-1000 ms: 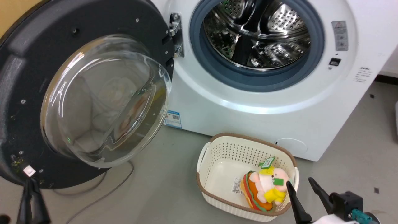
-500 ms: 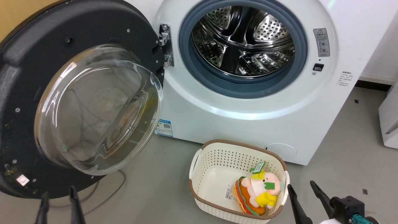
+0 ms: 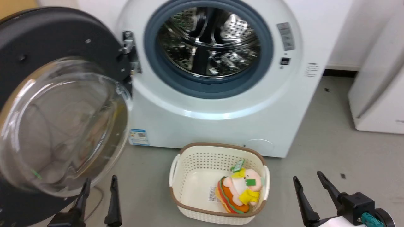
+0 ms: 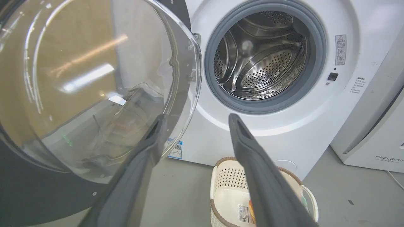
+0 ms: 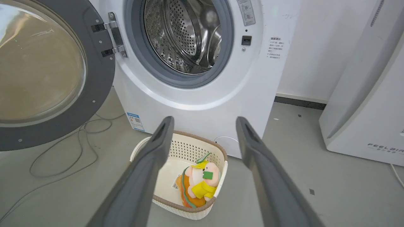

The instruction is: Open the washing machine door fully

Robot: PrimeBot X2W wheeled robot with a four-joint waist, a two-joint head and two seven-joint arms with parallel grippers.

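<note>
Washing machine door (image 3: pixel 60 104) swung wide on left-side hinge, clear of washing machine (image 3: pixel 214 104) drum mouth; left gripper (image 3: pixel 98 186) nearer, just below glass bowl, fingers spread, holding nothing; right gripper (image 3: pixel 311 184) well apart at right, parted wide, empty; task judged nearly complete

The washing machine door (image 4: pixel 94 91) stands swung wide beside the left gripper (image 4: pixel 194 121), fingers parted, steel drum (image 4: pixel 262 60) exposed beyond.
</note>
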